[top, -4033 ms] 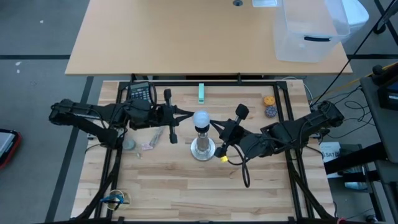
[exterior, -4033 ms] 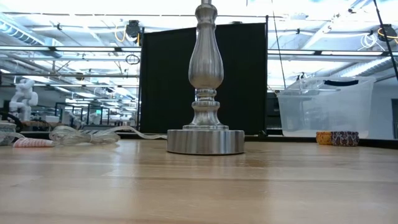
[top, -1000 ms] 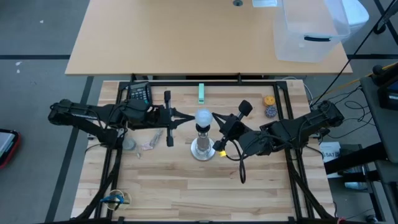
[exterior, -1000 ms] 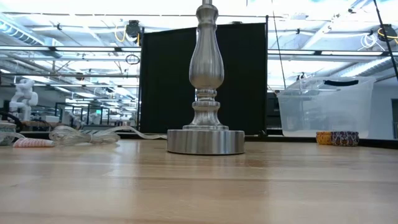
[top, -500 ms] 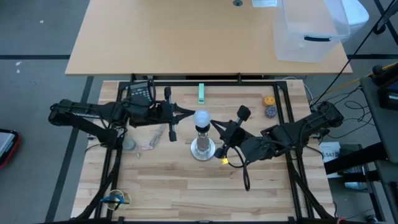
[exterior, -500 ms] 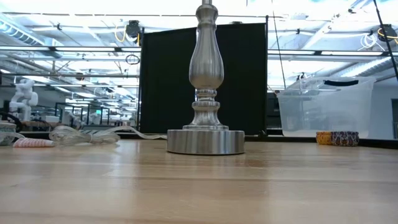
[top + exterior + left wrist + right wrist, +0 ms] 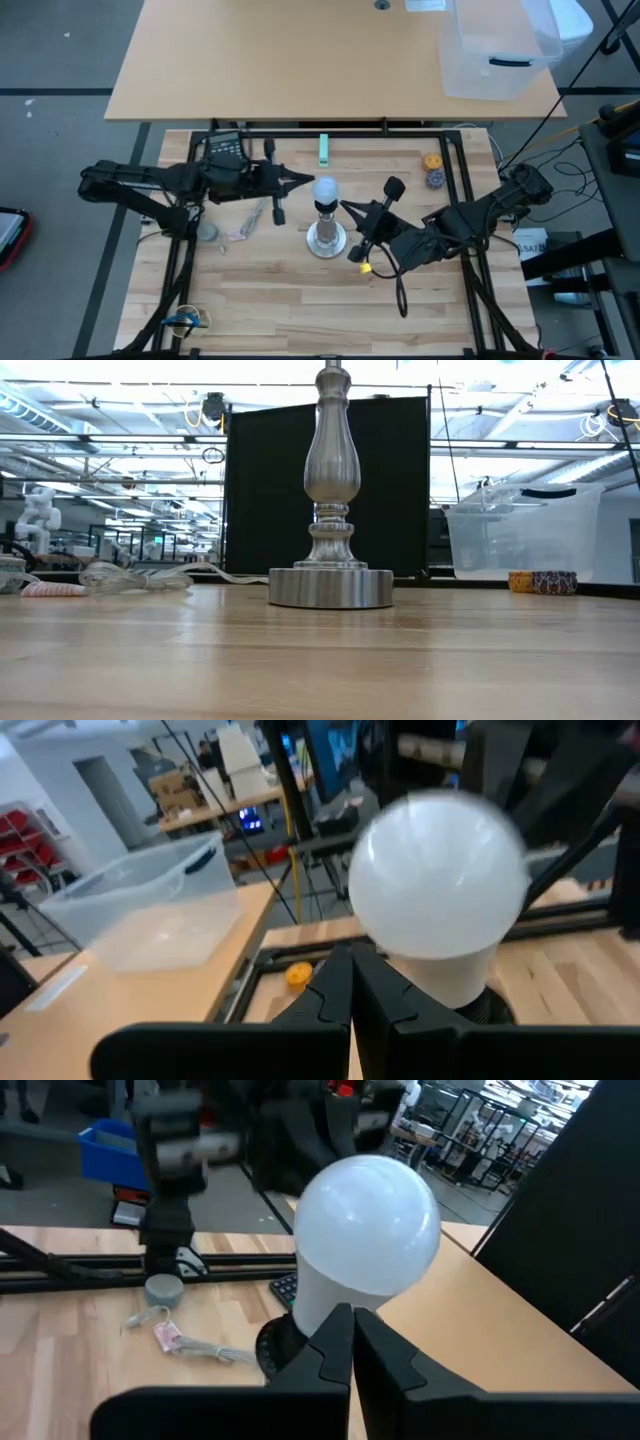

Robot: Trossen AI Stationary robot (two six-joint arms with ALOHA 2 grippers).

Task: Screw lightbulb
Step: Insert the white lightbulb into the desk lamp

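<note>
The lightbulb [image 7: 324,188] already sits upright in the socket atop the lamp stand [image 7: 326,239]; how tightly it is threaded cannot be told. The left gripper [image 7: 303,181] and right gripper [image 7: 346,207] flank it, each pressed together, gripping nothing. One bulb, one stand, two arms

A large robotics laboratory or workshop hall is shown. A high ceiling with long strip lights [image 7: 120,435] is seen, and rows of work benches [image 7: 450,1155] behind. A black screen panel [image 7: 400,480], a clear plastic storage box [image 7: 525,530] and a light wooden table top [image 7: 320,660] are visible.
</note>
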